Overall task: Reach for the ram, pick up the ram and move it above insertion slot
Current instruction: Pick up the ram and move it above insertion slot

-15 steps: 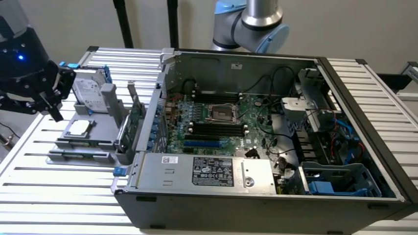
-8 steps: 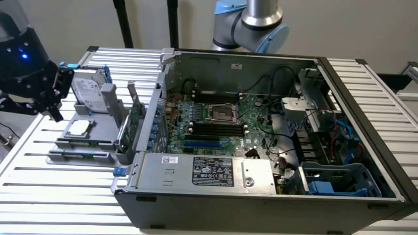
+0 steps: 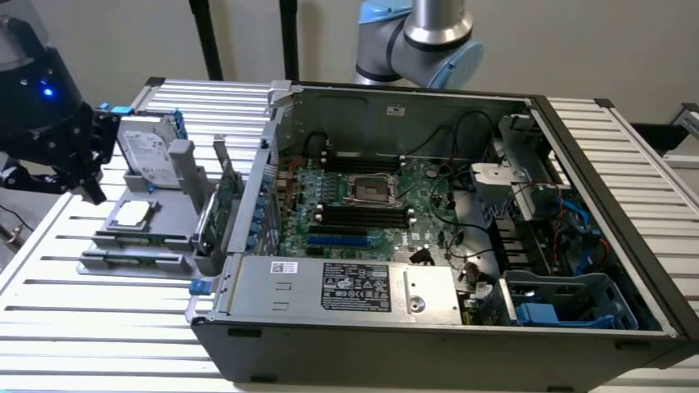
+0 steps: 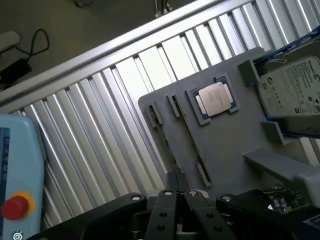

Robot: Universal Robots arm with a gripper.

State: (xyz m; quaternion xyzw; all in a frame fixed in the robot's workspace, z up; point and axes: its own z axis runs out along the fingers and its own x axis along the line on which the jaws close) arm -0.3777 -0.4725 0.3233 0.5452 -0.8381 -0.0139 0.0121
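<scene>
On the grey holder plate (image 4: pixel 225 145) beside the open computer case (image 3: pixel 437 327), the ram (image 4: pixel 188 137) shows as a thin dark strip between two end clips, near the processor chip (image 4: pixel 215 98). The claw (image 4: pixel 178 189) hovers just short of it, fingers drawn narrow, holding nothing. The stick looks light, stiff and fragile. Pinching its flat faces mid-length, gently, seems safest.

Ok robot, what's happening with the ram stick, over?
Gripper above the gray holder. Ram stick on edge in its slot, not lifted. Chip and hard drive sit off to the side, nothing blocking.
</scene>
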